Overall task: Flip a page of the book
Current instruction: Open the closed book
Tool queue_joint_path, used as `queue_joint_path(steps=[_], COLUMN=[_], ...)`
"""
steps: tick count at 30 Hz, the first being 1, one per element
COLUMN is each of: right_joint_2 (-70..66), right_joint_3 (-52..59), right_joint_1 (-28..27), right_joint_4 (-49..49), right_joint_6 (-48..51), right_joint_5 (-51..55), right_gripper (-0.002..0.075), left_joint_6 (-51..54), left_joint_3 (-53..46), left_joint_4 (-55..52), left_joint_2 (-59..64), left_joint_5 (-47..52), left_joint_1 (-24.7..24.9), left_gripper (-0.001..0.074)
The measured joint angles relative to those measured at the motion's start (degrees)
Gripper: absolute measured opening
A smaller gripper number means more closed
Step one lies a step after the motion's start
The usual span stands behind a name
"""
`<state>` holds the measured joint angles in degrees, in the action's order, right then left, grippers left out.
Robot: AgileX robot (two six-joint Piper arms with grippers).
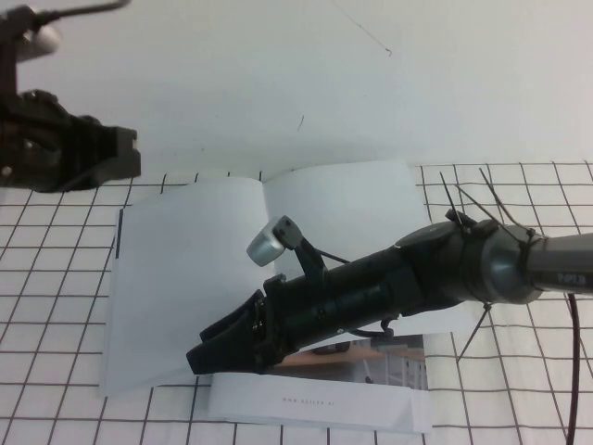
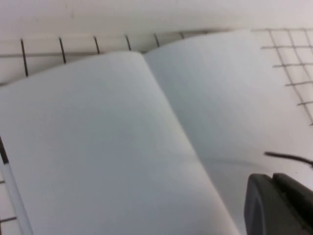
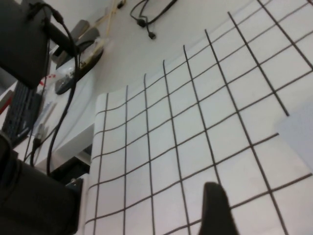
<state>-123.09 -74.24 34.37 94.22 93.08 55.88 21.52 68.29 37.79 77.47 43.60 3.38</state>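
The book (image 1: 343,199) lies open on the grid mat, both upper faces blank white. The page (image 1: 181,278) lies blank face up on the left side. My right gripper (image 1: 199,348) reaches across the book and sits low over the page's near edge. Its fingers look spread, with nothing between them. In the right wrist view one dark finger (image 3: 215,210) shows over the mat, and a page corner (image 3: 298,132) is off to the side. My left gripper (image 1: 125,158) is moving at the far left, off the book. Its dark fingers (image 2: 276,205) lie together above the blank spread (image 2: 98,147).
Under my right arm a sheet with colour photos (image 1: 389,357) sticks out. A smaller white booklet (image 1: 315,403) with one line of grey text lies at the near edge. The grid mat (image 1: 519,389) covers the table, and plain white table (image 1: 371,83) lies beyond.
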Motion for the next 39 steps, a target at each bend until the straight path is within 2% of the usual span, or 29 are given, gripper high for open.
queue_joint_path(steps=[4, 8, 17, 24, 27, 31, 36, 39], right_joint_2=[3.18, 8.76, 18.64, 24.33, 26.32, 29.01, 34.05, 38.2], right_joint_3=[0.0, 0.0, 0.0, 0.0, -0.04, -0.14, -0.49, -1.67], right_joint_1=[-1.14, -5.19, -15.65, -17.33, -17.33, -17.33, -17.33, -17.33], right_joint_4=[-0.61, -1.02, -4.25, -7.53, -9.32, -10.9, -13.19, -19.36], right_joint_6=[0.0, -1.2, -4.81, -5.16, -5.16, -5.4, -8.71, -13.6], right_joint_5=[1.61, 2.42, 8.47, 11.16, 11.93, 12.06, 9.98, 6.77], right_gripper=[0.0414, 0.0408, 0.0321, 0.0314, 0.0288, 0.0202, 0.0062, 0.0015], left_joint_6=[0.09, 0.6, 1.87, 2.27, 3.27, 4.68, 5.68, 5.77], left_joint_3=[0.0, 0.0, 0.0, 0.32, 0.32, 0.32, 0.32, 0.32], left_joint_4=[-0.66, -1.57, -1.51, -1.23, -0.85, 0.9, 2.38, 2.47], left_joint_2=[7.65, 15.46, 29.17, 35.51, 34.58, 29.44, 14.08, 3.41], left_joint_5=[1.11, 1.95, 1.47, 0.06, 0.06, 0.54, 2.14, 3.07], left_joint_1=[0.0, 0.0, 0.0, 0.0, 0.0, 0.0, 0.0, 0.0], left_gripper=[-0.0003, -0.0003, -0.0003, -0.0003, -0.0003, -0.0003, -0.0003, -0.0003])
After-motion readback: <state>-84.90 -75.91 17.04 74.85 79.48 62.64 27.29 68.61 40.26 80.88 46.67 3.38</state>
